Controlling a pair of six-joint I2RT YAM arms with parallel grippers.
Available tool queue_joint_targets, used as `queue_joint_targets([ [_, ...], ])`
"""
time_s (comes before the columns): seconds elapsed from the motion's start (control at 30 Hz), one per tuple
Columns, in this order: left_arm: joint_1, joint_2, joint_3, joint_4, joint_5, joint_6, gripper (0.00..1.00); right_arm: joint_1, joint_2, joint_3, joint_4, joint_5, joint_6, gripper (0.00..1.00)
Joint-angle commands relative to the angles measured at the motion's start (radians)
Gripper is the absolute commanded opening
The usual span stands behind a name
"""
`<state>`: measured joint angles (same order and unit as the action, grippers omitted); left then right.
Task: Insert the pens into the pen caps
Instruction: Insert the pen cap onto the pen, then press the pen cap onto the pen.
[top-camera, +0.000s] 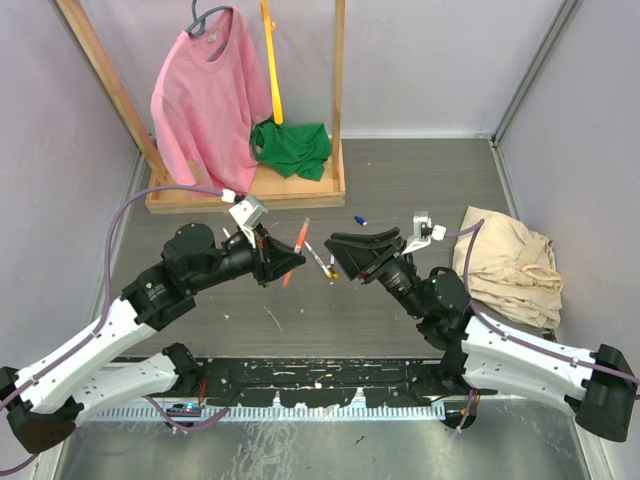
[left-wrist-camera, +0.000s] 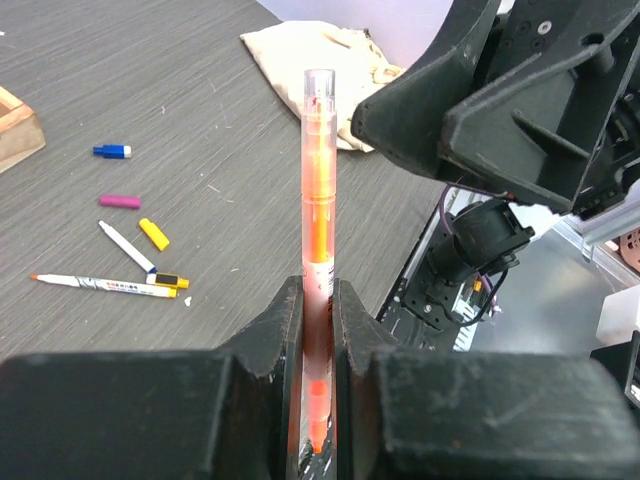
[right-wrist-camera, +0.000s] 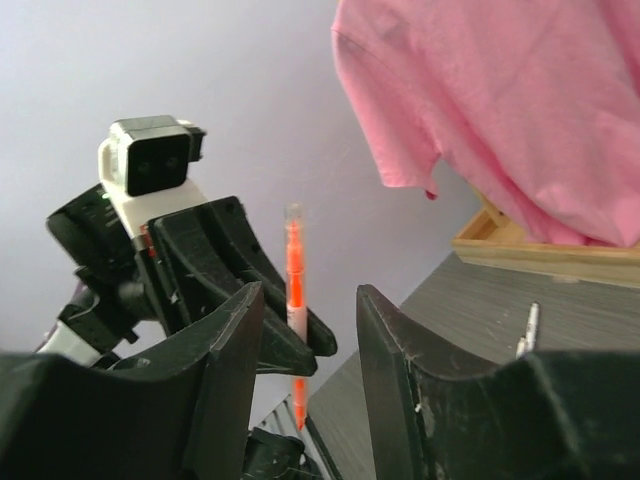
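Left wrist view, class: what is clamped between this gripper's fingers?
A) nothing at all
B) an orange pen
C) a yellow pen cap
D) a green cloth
B: the orange pen stands upright with its middle pinched between the closed fingers of the left gripper.
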<state>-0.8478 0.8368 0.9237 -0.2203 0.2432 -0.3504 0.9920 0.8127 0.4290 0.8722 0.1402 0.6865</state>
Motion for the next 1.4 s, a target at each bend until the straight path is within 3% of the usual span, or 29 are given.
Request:
queue_joint_targets([
  [0.0, 0.004, -0.019, 0.033, -0.008, -0.007, 0.022, 0.0, 0.003, -0.049, 0.142, -0.32, 0.12, -0.059, 0.48],
  [0.13, 0.004, -0.019, 0.032, -0.026, 0.004, 0.024, 0.0, 0.003, -0.027, 0.245, -0.448, 0.144, -0.084, 0.49],
  [0.53, 0.004, -0.02, 0.024, -0.03, 0.03, 0.004, 0.0, 0.003, 0.154, 0.451, -0.542, 0.017, -0.05, 0.5],
  [0.87, 0.003, -0.034, 0.008, -0.034, 0.031, -0.007, 0.0, 0.003, 0.197, 0.465, -0.55, -0.039, -0.01, 0.44],
  [1.0, 0.004, -0.039, 0.006, -0.043, 0.021, -0.007, 0.0, 0.002, 0.196, 0.453, -0.549, -0.039, -0.006, 0.36],
  [1.37, 0.003, -0.019, 0.028, -0.046, -0.009, -0.012, 0.0, 0.003, 0.227, 0.381, -0.496, -0.09, 0.016, 0.02],
])
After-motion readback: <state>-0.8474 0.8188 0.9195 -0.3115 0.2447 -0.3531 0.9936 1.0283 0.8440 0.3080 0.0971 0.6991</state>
